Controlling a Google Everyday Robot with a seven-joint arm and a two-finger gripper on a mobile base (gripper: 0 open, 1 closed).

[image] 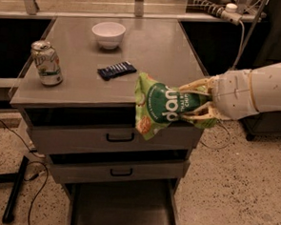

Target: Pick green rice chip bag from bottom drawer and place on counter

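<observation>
My gripper (196, 102) comes in from the right on a white arm and is shut on the green rice chip bag (162, 108). The bag hangs in the air in front of the counter's front right edge, level with the counter (148, 57) top and above the top drawer. The bottom drawer (120, 211) stands pulled out below, its grey floor showing.
On the counter stand a white bowl (108, 34) at the back, a soda can (46, 63) at the left and a dark blue wrapper (116, 70) near the middle. Two upper drawers with black handles (120, 138) are shut. Cables and a black stand foot (16, 188) lie on the floor at left.
</observation>
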